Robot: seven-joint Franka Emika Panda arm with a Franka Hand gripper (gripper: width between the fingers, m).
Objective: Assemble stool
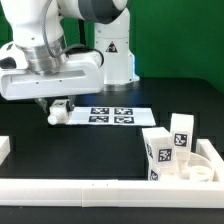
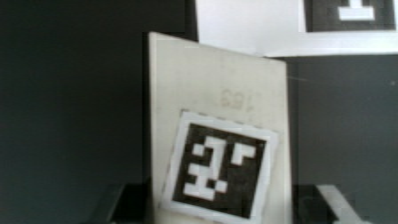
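Observation:
My gripper [image 1: 58, 112] hangs at the exterior view's left, just left of the marker board [image 1: 110, 115], and is shut on a white stool leg [image 1: 61, 107]. In the wrist view this leg [image 2: 222, 120] fills the middle, its black-and-white tag facing the camera, with the dark fingers [image 2: 128, 200] at either side of its lower end and the gripper [image 2: 228, 205] around it. The round rimmed seat [image 1: 203, 172] lies at the lower right. Two more tagged legs [image 1: 180, 130] [image 1: 157, 152] stand upright at the seat's left and back; I cannot tell whether they are seated in it.
A long white rail [image 1: 70, 190] runs along the front of the black table, with another piece at the right edge [image 1: 216, 152] and one at the far left [image 1: 4, 148]. The arm's white base [image 1: 112, 50] stands behind the marker board, which also shows in the wrist view [image 2: 338, 20].

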